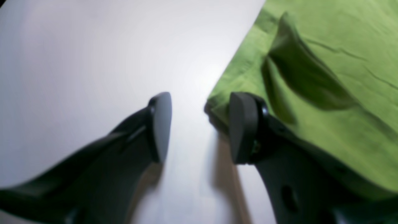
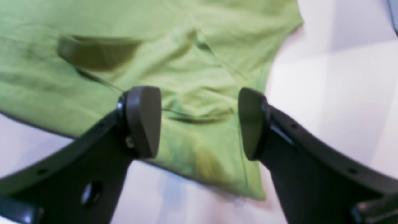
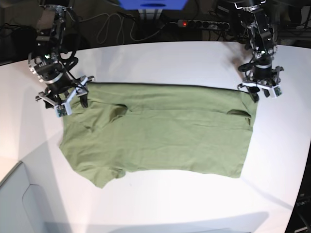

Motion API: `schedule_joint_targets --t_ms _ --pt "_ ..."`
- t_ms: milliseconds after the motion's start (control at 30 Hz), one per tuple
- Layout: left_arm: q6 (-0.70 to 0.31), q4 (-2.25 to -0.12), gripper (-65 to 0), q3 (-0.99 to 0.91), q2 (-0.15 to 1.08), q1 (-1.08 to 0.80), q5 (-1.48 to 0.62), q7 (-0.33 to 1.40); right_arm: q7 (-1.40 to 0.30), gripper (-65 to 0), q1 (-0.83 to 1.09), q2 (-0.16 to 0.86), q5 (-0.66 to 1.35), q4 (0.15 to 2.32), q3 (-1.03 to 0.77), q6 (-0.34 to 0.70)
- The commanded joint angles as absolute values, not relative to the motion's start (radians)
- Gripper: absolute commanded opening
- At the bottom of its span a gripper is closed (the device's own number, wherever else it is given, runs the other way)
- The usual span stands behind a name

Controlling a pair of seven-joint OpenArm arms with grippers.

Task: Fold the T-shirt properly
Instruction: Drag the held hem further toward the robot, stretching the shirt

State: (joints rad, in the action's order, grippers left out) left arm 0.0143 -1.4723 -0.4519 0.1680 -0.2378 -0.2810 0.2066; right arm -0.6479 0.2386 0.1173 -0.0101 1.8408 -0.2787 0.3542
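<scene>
The olive-green T-shirt (image 3: 165, 136) lies flat across the white table (image 3: 160, 58), with a raised fold near each upper corner. My right gripper (image 3: 74, 101) hovers over the shirt's upper left corner. In the right wrist view it (image 2: 199, 123) is open, with rumpled T-shirt (image 2: 192, 77) fabric below the gap and nothing between the pads. My left gripper (image 3: 260, 92) stands at the shirt's upper right corner. In the left wrist view it (image 1: 202, 127) is open over bare table, one pad right at the T-shirt (image 1: 335, 56) corner's edge.
A power strip (image 3: 201, 23) and cables lie behind the table's far edge, under a blue object (image 3: 153, 4). A grey panel (image 3: 19, 204) sits at the lower left. The table's curved front edge runs along the bottom of the base view.
</scene>
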Motion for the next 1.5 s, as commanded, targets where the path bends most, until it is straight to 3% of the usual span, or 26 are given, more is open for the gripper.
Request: schedule_joint_targets --t_ms 0,633,733,900,1133,1233,1367,1467 --pt "0.007 -1.508 -36.0 -0.453 0.180 -0.237 -0.285 0.179 -0.624 -27.8 0.243 0.124 -0.001 1.860 -0.294 0.357" --pt "0.004 -1.374 -36.6 -0.453 0.180 -0.176 -0.285 0.179 -0.622 -27.8 0.317 0.148 -0.004 1.847 -0.344 0.357" --pt "0.004 -1.374 -43.4 -0.450 0.179 -0.179 -0.285 0.179 -0.622 -27.8 0.305 0.148 -0.002 1.797 -0.387 0.357" --pt "0.002 -1.372 -65.0 -0.450 0.162 -0.180 -0.285 0.179 -0.621 -27.7 0.265 0.154 -0.002 1.685 -0.429 0.357" --pt "0.002 -1.372 -65.0 -0.453 0.145 -0.183 -0.285 0.180 -0.585 -28.5 0.272 0.168 -0.001 1.632 -0.432 0.357" --pt "0.002 -1.372 -65.0 -0.455 0.142 -0.199 -0.285 0.179 -0.573 -38.8 0.286 0.170 -0.001 1.616 -0.430 0.357" --pt "0.004 -1.388 -65.0 -0.455 0.139 -0.223 -0.285 0.179 -0.575 -65.0 0.286 0.170 -0.002 1.589 -0.430 0.357" --pt "0.005 -1.429 -65.0 -0.455 0.139 -0.237 -0.286 0.177 -0.575 -64.0 0.285 0.170 -0.002 1.596 -0.430 0.357"
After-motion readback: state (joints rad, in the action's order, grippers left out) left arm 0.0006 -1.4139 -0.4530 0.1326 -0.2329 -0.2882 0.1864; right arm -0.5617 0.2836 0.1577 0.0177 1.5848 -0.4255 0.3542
